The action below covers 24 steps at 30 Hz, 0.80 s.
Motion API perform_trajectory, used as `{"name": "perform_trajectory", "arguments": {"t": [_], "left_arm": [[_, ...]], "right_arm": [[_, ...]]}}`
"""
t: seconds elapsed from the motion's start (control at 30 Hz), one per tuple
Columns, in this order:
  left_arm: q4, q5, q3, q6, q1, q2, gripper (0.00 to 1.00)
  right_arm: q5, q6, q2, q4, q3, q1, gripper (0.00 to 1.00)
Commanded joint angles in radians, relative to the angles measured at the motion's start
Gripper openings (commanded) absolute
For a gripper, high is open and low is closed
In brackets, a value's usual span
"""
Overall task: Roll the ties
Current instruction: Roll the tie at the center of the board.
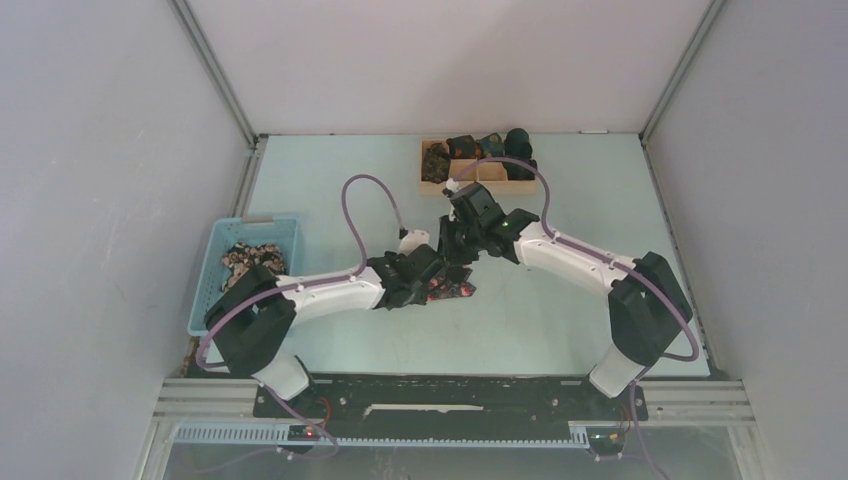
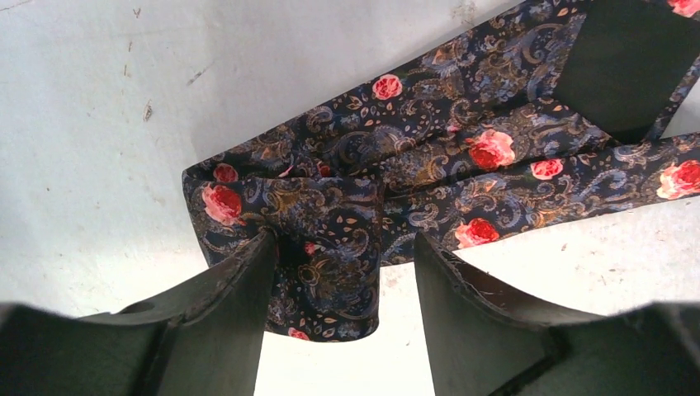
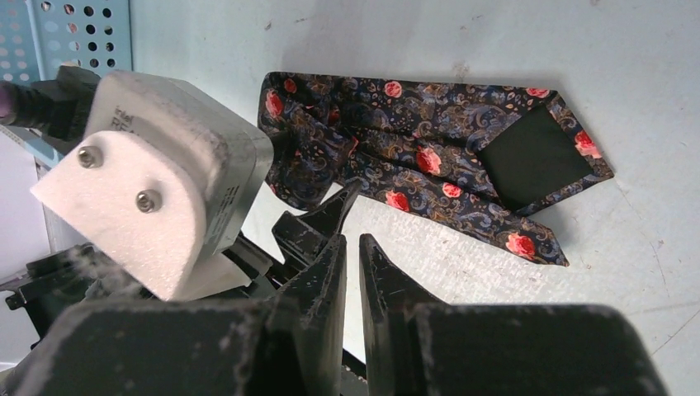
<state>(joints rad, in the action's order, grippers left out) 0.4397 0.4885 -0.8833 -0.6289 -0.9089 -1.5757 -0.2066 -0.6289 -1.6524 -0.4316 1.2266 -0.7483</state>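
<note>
From above, the tie (image 1: 452, 291) lies crumpled near the middle of the tabletop (image 1: 560, 330), nearer the front edge than the far edge. The blue basket (image 1: 225, 245) sits at the left edge and the wooden tray (image 1: 470, 172) at the far edge. The left hand (image 1: 437, 270) and right hand (image 1: 457, 237) crowd over the same spot, so they risk knocking into each other if either shifts without the other giving way.

In the left wrist view, the left hand (image 2: 342, 247) is moderately wide. Its fingers (image 2: 239, 285) straddle a loose fold at the tie's (image 2: 462, 157) bunched end. The cloth brushes one finger and stands clear of the other, so nothing is pinched. The danger is that the folded layers slump or spread, leaving a lopsided start with no tight core to roll. Closing low could also snag only the top layer.

In the right wrist view, the right hand (image 3: 351, 247) is drawn to a thin slit and holds nothing. It hovers just beside the fold with the left hand's fingertip (image 3: 334, 210) in front of it. The tie's (image 3: 429, 144) broad pointed end lies flat, lining side up. Pushed from here, the cloth could skid across the smooth tabletop instead of curling.
</note>
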Motion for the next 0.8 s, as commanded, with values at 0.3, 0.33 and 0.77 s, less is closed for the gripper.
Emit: {"name": "perform_trajectory", "arguments": {"t": [0.3,0.33,0.77], "left_arm": [[0.108,0.13,-0.051,-0.069,-0.005,-0.01,0.37],[0.115,0.138,-0.051,-0.073,-0.004,-0.012,0.34],[0.182,0.23,-0.027,-0.165,0.072,0.045,0.14]], "right_arm": [[-0.043,-0.015,-0.032,0.054,0.004,-0.009,0.14],[-0.043,-0.015,-0.034,0.055,0.004,-0.008,0.14],[-0.053,-0.008,-0.099,0.084,0.004,0.0,0.15]]}}
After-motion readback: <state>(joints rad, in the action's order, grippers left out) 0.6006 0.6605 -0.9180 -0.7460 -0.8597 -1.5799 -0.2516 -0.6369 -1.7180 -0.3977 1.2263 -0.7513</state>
